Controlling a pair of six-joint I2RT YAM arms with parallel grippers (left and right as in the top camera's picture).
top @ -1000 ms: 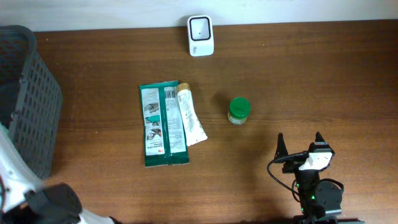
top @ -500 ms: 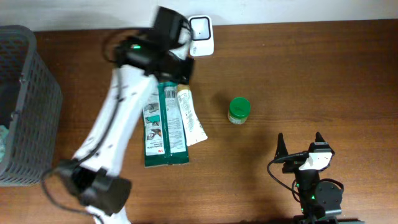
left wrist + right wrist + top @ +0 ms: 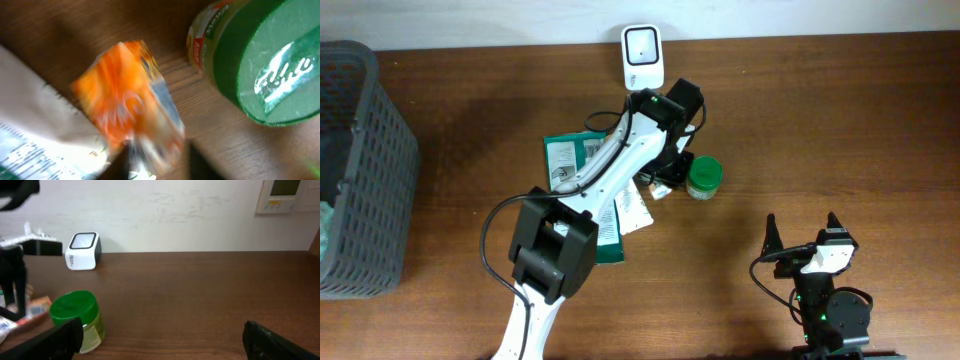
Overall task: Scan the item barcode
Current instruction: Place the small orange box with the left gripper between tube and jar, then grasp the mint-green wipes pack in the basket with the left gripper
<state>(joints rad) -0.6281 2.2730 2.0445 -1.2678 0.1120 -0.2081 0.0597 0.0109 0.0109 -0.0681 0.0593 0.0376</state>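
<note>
**Friend:** What just changed?

**Me:** A moment ago my left arm was tucked away at the near left. Then it swung by the scanner (image 3: 642,57) at the far edge of the desk (image 3: 840,120). Now my left hand (image 3: 157,162) is low, just left of the green jar (image 3: 704,177).

**Friend:** Where is the orange packet (image 3: 127,105)?

**Me:** Right at my fingertips, beside the jar. It is blurry, so I cannot tell if I pinch it or have let go. My right hand (image 3: 802,235) is spread wide and holds nothing.

**Friend:** Is the scan done?

**Me:** Maybe. I think I am putting the packet down.
</note>
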